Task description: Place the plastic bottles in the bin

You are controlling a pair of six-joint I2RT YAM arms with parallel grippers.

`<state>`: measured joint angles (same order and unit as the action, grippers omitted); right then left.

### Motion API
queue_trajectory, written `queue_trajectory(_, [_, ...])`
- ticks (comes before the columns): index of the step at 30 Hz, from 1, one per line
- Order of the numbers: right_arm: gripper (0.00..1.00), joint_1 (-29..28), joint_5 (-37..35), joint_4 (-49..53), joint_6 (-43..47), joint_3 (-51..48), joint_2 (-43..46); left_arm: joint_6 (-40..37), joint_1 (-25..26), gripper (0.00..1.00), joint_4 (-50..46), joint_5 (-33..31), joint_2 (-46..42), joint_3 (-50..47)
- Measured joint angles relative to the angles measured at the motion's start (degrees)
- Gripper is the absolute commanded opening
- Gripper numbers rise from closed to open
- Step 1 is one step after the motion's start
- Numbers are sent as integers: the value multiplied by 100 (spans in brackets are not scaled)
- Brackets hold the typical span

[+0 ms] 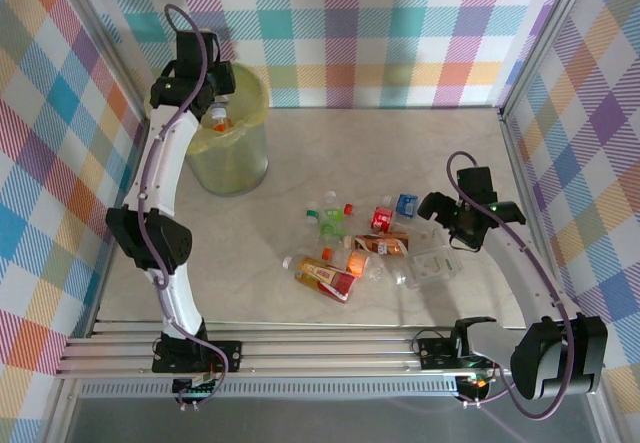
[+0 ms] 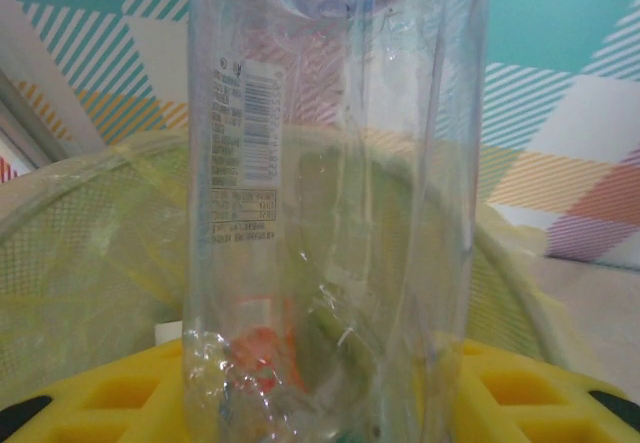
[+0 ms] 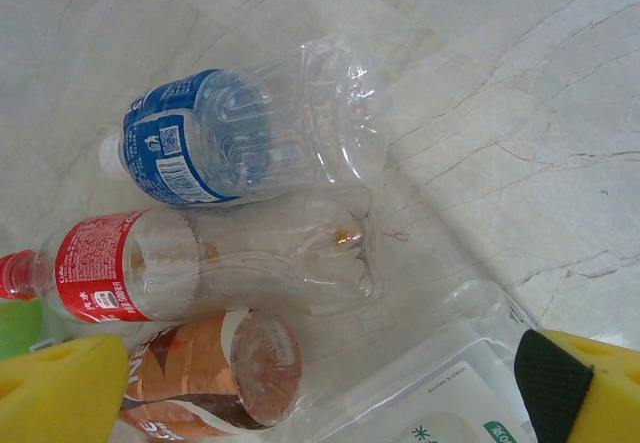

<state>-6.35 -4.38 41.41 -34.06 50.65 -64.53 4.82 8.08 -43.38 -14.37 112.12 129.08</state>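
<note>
The left arm is reaching high over the bin (image 1: 243, 163), the left gripper (image 2: 320, 408) clamping a clear bottle (image 2: 330, 213) above its mouth; the bottle's barcode label is printing too blurred to read. The right arm is bending over the table (image 3: 500, 83), the right gripper (image 3: 325, 391) standing wide apart above a blue-labelled bottle (image 3: 230, 138) and a red-labelled bottle (image 3: 200, 268) lying side by side.

A barcode (image 2: 258, 88) stands on the clear bottle (image 2: 330, 233); other print is illegible.
</note>
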Motion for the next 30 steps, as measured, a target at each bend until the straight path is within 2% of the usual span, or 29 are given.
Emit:
queue_trajectory(7, [100, 0, 20, 0, 0, 0, -2, -57, -251, 51, -374, 149, 562, 212])
queue_trajectory(21, [100, 0, 39, -2, 0, 0, -2, -4, -264, 53, -1165, 535, 997, 214])
queue_trajectory(30, [100, 0, 44, -2, 0, 0, -2, 90, -234, 55, -1399, 1233, 1257, 214])
